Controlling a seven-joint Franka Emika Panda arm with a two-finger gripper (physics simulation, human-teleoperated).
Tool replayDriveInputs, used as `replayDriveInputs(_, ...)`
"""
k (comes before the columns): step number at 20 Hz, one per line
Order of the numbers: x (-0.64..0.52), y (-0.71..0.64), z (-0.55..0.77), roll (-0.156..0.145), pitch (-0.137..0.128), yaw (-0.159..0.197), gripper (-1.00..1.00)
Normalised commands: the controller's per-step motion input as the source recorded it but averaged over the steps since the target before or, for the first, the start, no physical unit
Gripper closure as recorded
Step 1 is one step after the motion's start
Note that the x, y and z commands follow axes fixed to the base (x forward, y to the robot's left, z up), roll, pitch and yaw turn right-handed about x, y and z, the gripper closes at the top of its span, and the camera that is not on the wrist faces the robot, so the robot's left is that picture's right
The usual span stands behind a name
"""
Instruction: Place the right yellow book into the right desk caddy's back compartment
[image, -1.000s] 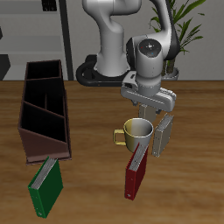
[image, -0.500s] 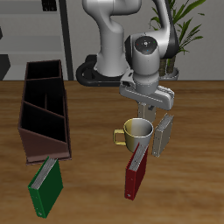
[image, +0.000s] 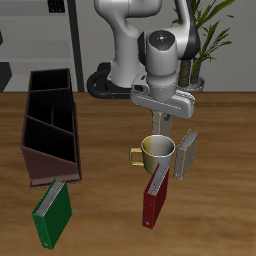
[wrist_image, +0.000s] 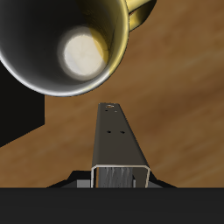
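Wood-grain counter (image: 100, 215) in front, dark shelving and a potted plant behind the white robot arm. We're at the lift step, with the pick already made. A small slim olive-yellow book (image: 187, 155) stands propped on edge just beside the glossy yellow mug (image: 157, 152), on the side away from the long dark-brown wooden desk caddy (image: 45, 130) and well apart from it. Another slim book is in the gripper, so I take that one for the target. The arm reaches forward from its base with the wrist pointing straight down, and the gripper (image: 160, 116) hangs above the mug's far rim, with the target book in its jaws. The jaws are closed on that book. The wrist view looks down into the mug (wrist_image: 74, 44) with the book's grey top edge (wrist_image: 121, 144) alongside. The next move calls for lifting the held book further, clear of the mug. After that comes a long carry to the caddy's back compartment (image: 50, 84), which I judge to be the far end bay. The larger red book (image: 153, 203) and the larger green book (image: 52, 215) lie nearer the front edge and aren't part of this job.
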Motion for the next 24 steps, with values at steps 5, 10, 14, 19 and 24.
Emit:
replayDriveInputs(5,-0.04,-0.32,0.17,-0.033,-0.009,0.031,1.0)
replayDriveInputs(10,-0.1,-0.43,0.14,-0.06,0.009,0.029,1.0)
replayDriveInputs(14,-0.07,-0.39,0.12,-0.051,-0.01,0.009,1.0)
replayDriveInputs(19,-0.12,-0.47,0.29,-0.081,-0.066,0.037,1.0)
replayDriveInputs(24,-0.12,-0.47,0.34,-0.078,-0.069,0.065,1.0)
